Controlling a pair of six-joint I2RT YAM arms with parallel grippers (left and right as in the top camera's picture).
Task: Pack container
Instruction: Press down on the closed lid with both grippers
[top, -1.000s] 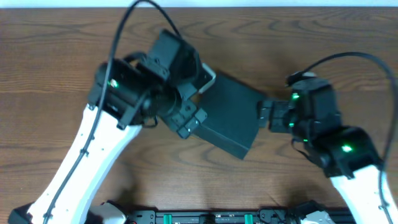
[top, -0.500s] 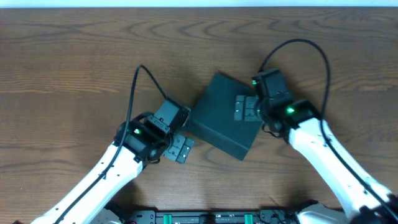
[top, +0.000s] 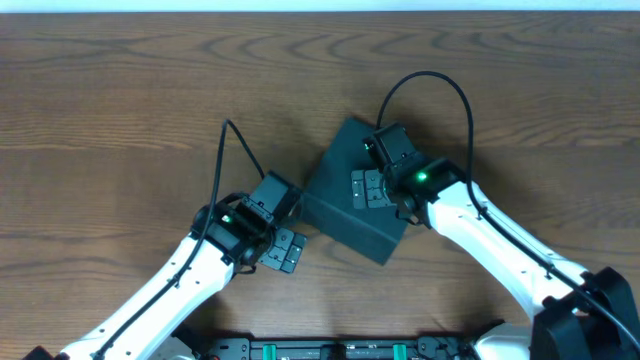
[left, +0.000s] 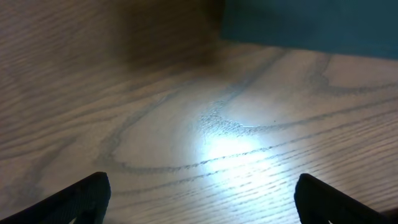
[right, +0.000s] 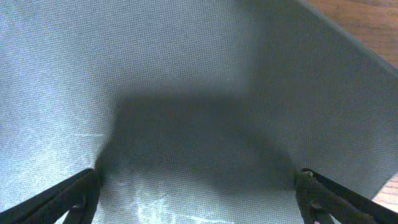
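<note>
Right tool (top: 367, 188): jaws spread wide, empty, low over flat lid (right: 186, 93) of dark teal-black matte square box (top: 345, 225). Box looks shut, lies skewed at centre of brown wood-grain surface (top: 100, 100). Left tool (top: 285, 250): wide, empty, over bare wood just near-left of box. Risk: pressing flat lid may slide box instead of opening it.

A container (top: 335, 205) lies on the table (top: 120, 100).
Over its top hangs the right gripper (top: 366, 188); the left gripper (top: 287, 250) sits beside its left corner.
</note>
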